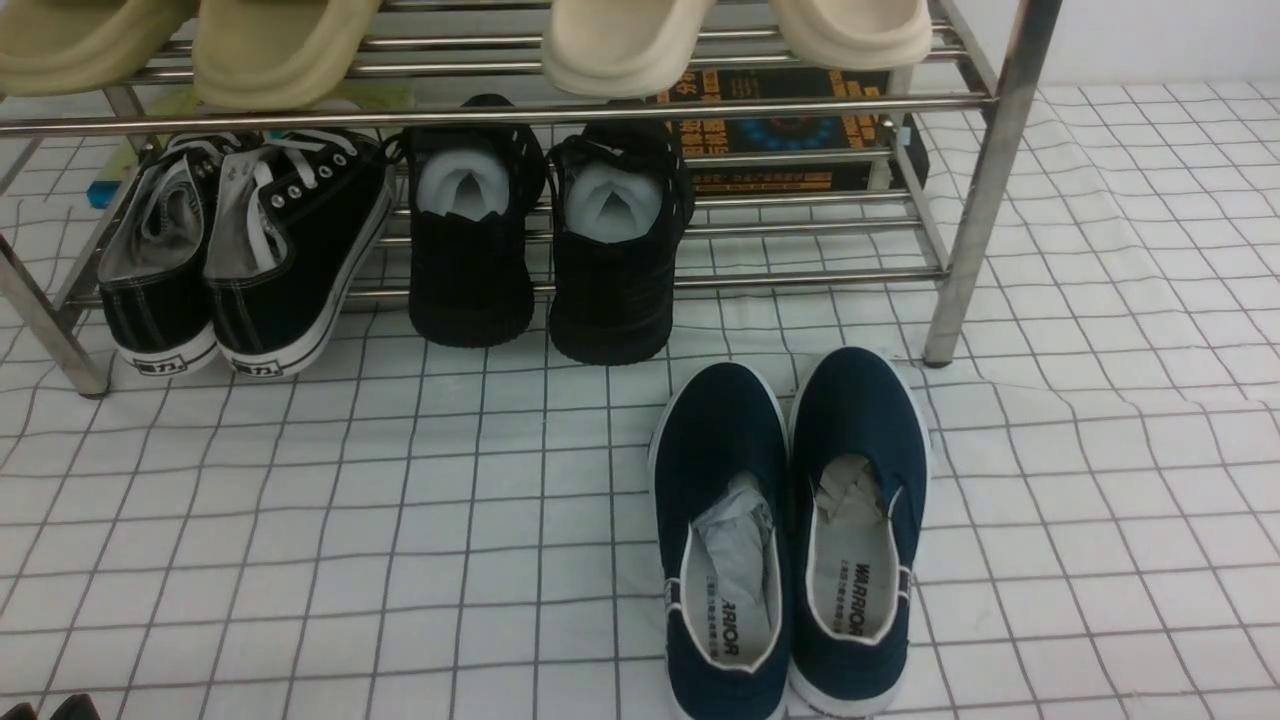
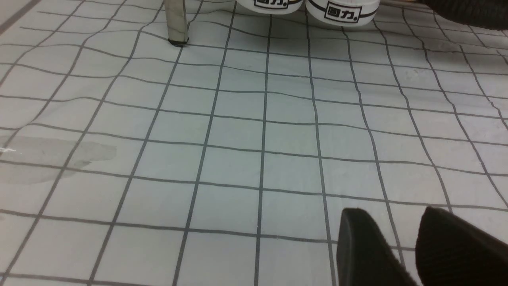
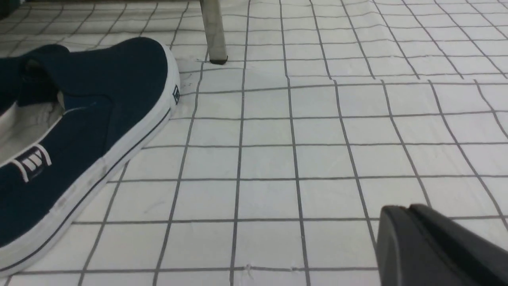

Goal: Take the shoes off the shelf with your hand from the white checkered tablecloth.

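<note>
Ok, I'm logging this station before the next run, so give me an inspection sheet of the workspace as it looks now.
Surface: white checkered tablecloth, slightly wrinkled, with a faint stain in the left wrist view.
Job's things: navy shoes side by side on the cloth in front of the shelf, off its bars.
Clutter: black lace-up sneakers and all-black shoes on the lower tier; beige slippers on top; a printed box behind.
Grippers: left gripper slightly open, empty; right gripper shut, empty, beside the shoes.
Cables: nothing seen.
Surroundings: pale wall behind.
</note>
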